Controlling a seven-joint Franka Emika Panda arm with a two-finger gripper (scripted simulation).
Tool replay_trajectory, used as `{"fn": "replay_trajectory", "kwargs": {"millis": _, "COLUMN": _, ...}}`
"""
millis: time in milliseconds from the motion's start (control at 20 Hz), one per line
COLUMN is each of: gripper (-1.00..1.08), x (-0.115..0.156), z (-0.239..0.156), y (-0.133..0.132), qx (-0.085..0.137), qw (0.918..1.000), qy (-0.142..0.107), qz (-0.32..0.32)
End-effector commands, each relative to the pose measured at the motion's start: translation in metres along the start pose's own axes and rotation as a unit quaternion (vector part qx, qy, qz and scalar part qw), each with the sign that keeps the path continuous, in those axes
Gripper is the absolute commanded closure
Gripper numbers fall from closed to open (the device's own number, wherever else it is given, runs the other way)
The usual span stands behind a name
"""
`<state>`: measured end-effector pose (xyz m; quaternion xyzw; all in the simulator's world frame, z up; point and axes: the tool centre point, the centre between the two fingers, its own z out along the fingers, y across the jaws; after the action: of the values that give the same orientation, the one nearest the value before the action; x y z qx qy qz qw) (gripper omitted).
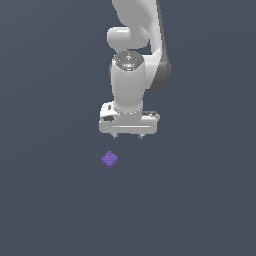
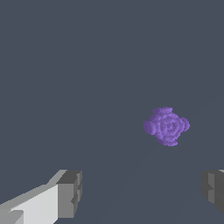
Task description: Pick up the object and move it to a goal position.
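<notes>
From my remote seat I saw the white robot hand (image 1: pixel 128 135) with its fingers spread wide and nothing held between them. The tiny purple bumpy lump (image 1: pixel 109 159) lay alone on the dark grey desk (image 1: pixel 45 200), apart from the fingertips (image 2: pixel 70 192) and ungripped.
</notes>
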<state>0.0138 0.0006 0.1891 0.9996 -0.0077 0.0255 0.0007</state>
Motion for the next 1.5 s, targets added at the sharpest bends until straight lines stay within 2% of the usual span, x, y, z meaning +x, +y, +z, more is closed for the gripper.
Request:
{"fn": "replay_trajectory", "kwargs": {"millis": 0, "gripper": -0.92, "x": 0.0, "z": 0.0, "y": 0.0, "qx": 0.0, "qw": 1.0, "qy": 0.0, "qz": 0.0}}
{"fn": "replay_trajectory", "kwargs": {"millis": 400, "gripper": -0.92, "x": -0.008, "z": -0.006, "y": -0.025, "qx": 0.001, "qw": 0.9995, "qy": -0.008, "qz": -0.03}}
{"fn": "replay_trajectory", "kwargs": {"millis": 750, "gripper": -0.92, "x": -0.006, "z": -0.002, "y": -0.022, "qx": 0.001, "qw": 0.9998, "qy": -0.009, "qz": -0.018}}
{"fn": "replay_trajectory", "kwargs": {"millis": 1150, "gripper": -0.92, "x": 0.002, "z": 0.018, "y": -0.002, "qx": 0.003, "qw": 0.9984, "qy": -0.014, "qz": 0.054}}
{"fn": "replay_trajectory", "kwargs": {"millis": 1450, "gripper": -0.92, "x": 0.012, "z": 0.046, "y": 0.027, "qx": 0.003, "qw": 0.9885, "qy": -0.019, "qz": 0.15}}
